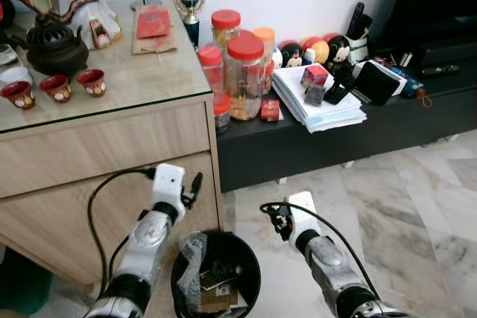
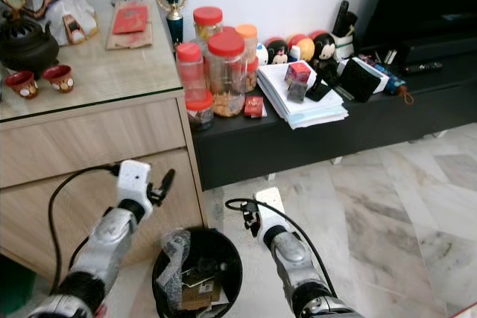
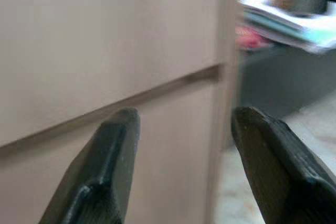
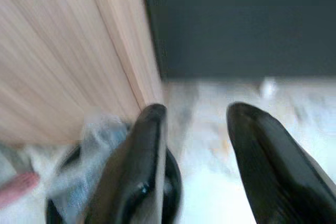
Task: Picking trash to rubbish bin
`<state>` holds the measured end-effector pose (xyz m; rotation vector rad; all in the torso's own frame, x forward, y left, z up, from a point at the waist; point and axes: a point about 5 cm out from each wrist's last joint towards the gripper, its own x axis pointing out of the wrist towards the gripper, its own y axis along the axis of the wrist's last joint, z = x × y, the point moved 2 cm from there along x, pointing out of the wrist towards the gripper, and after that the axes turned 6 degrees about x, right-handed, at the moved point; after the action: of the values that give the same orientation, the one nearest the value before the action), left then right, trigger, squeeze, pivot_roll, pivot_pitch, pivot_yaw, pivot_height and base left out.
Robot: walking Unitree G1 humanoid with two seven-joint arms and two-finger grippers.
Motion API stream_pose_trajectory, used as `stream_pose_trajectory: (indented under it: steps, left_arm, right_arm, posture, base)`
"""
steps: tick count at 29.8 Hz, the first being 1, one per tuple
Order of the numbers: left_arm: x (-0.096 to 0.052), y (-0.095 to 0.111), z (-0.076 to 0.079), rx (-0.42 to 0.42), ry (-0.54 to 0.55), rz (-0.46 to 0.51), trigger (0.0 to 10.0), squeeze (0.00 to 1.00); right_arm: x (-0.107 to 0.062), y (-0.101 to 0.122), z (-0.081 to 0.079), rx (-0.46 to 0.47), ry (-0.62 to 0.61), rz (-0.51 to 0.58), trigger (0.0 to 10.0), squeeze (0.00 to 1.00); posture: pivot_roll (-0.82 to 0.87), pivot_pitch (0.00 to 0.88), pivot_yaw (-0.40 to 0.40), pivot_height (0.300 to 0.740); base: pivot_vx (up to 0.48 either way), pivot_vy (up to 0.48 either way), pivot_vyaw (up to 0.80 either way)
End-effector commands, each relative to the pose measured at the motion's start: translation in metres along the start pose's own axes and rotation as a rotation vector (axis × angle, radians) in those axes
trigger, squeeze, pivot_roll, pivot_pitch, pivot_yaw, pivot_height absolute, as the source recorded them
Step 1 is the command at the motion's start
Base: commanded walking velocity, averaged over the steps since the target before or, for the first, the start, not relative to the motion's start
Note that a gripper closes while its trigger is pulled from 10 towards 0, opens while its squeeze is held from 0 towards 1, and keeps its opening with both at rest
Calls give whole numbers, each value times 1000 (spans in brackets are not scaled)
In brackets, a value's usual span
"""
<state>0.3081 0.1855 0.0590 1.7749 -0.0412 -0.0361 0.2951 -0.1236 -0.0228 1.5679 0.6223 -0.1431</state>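
- Rubbish bin [image 1: 250, 273]: black, round, on the floor against the wooden cabinet [image 1: 112, 147]; holds crumpled clear plastic [image 1: 192, 255] and cardboard scraps [image 1: 216, 296].
- Left gripper [image 3: 181, 124]: fingers spread wide, empty, facing the cabinet front above the bin.
- Right gripper [image 4: 191, 114]: fingers apart, empty, beside the bin.
- Red-lidded jars [image 1: 244, 72]: on the dark shelf, snacks inside.

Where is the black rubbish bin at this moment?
The rubbish bin stands on the floor, low in the eye views, beside the wooden cabinet, between both arms.
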Motion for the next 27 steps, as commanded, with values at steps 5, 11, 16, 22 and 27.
stream_pose_trajectory:
  steps: [5, 11, 16, 22, 27]
  left_arm:
    - [-69, -62, -68, 97, 265, -239, 10000, 0]
    - [-119, -121, -67, 50, 318, -553, 10000, 0]
    - [-162, -161, -42, 12, 257, -860, 10000, 0]
    - [-184, -176, -30, 6, 226, -1014, 10000, 0]
    - [-162, -169, -33, 9, 223, -952, 10000, 0]
  right_arm:
    - [-25, -56, 15, 32, -109, -190, 10000, 0]
    - [-44, -87, 22, 52, -168, -304, 10000, 0]
    - [-60, -111, 27, 89, -229, -393, 10000, 0]
    - [-72, -126, 29, 120, -258, -449, 10000, 0]
    - [-69, -123, 26, 132, -253, -433, 10000, 0]
  posture:
    - [54, 75, -4, 740]
    - [49, 60, 1, 740]
    - [37, 42, 2, 740]
    - [31, 34, 3, 740]
    - [33, 19, 10, 740]
  base:
    - [0, 0, 0]
    - [0, 0, 0]
    - [0, 0, 0]
    - [0, 0, 0]
    - [0, 0, 0]
